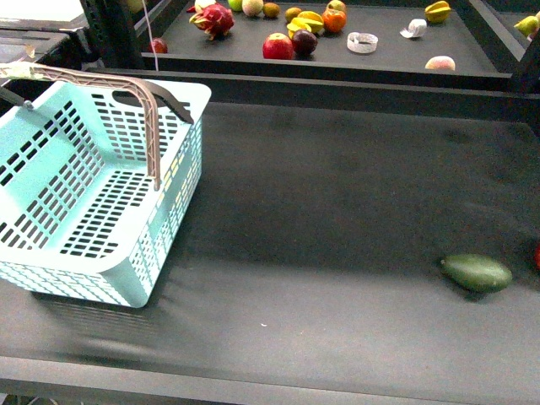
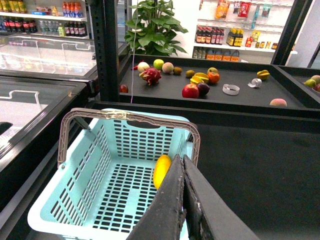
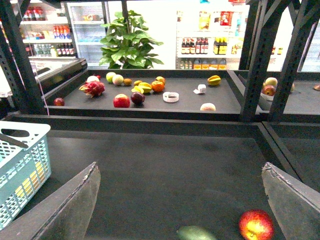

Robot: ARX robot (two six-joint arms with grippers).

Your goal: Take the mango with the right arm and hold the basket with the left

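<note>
The pale blue basket (image 1: pixel 101 272) stands at the table's left with its grey-brown handle (image 1: pixel 152 126) up. The yellow mango (image 2: pixel 161 170) lies inside it, on the floor by the wall nearest the table's middle. My left gripper (image 2: pixel 183 160) is shut on nothing and hovers in front of the basket (image 2: pixel 135 137), its tips well short of the mango. My right gripper (image 3: pixel 180 172) is wide open and empty above the bare table. A dark green oval fruit (image 3: pixel 195 233) and a red-yellow apple (image 3: pixel 256 224) lie below it. Neither arm shows in the front view.
The green fruit (image 1: pixel 477 272) lies at the table's front right, with a red fruit (image 1: pixel 537 256) at the picture's edge. A raised back shelf (image 1: pixel 388 52) holds several fruits, among them a dragon fruit (image 1: pixel 215 18). Black frame posts (image 3: pixel 260 55) stand at the shelf corners.
</note>
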